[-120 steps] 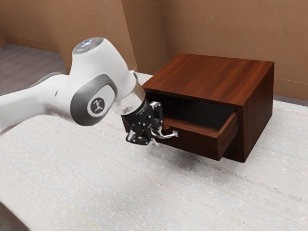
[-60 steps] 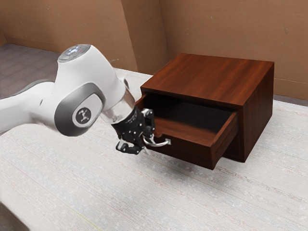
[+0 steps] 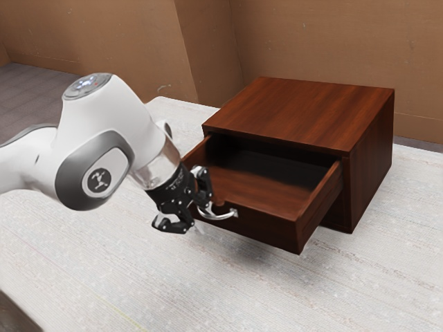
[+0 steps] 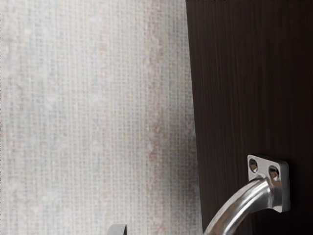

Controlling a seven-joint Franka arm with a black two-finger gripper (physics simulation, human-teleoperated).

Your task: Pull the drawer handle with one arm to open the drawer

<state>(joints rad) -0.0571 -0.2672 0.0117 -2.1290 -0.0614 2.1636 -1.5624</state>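
While the gripper [image 3: 199, 207] is pinching the metal handle [image 3: 223, 214] with near-closed fingers at the wrist view's lower right, the drawer [image 3: 266, 190] is sitting half out of the cabinet [image 3: 304, 111], likely mid-pull, needing straight travel toward lower left.

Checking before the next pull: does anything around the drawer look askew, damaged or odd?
Nothing stands out. The drawer sits level, partly out of the cabinet. The handle looks intact, its mounting plate flat on the drawer front, and the end effector holds it.
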